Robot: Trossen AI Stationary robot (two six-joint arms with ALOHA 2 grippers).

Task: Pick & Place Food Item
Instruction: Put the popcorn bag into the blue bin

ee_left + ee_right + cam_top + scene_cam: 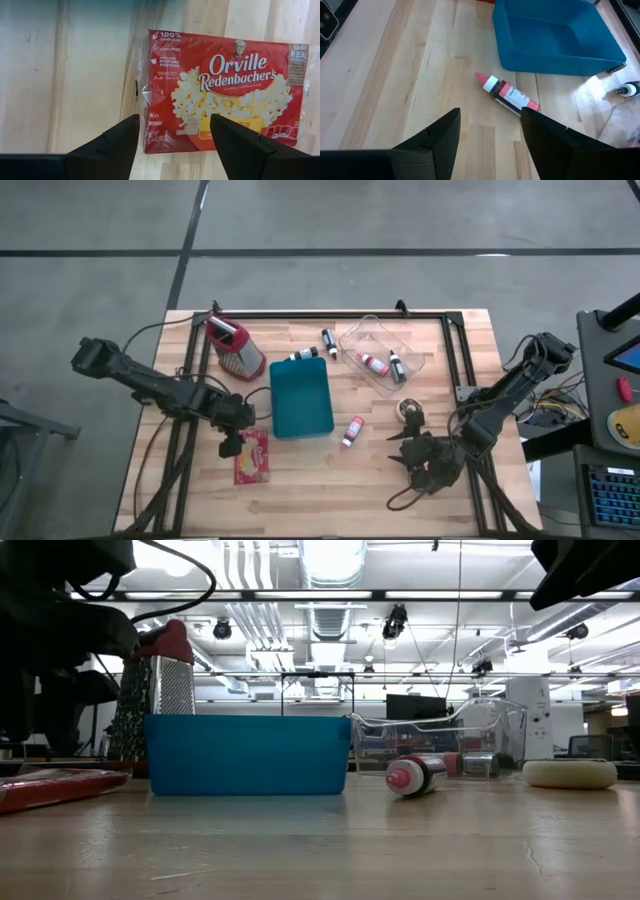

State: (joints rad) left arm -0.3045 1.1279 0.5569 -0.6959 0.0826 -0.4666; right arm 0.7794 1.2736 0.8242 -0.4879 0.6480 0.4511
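Note:
The food item is a flat red popcorn packet lying face up on the table near the front left; in the low view the packet shows edge-on. My left gripper hangs just above the packet's left part, pointing steeply down. It is open, and its fingers stand apart over the wrapper without touching it. A blue bin stands at mid-table. My right gripper waits open over the front right, holding nothing.
A red-capped tube lies right of the bin. A metal grater stands far left. A clear container with small bottles sits at the far right. A tape roll lies by my right arm. Bare wood shows along the near edge.

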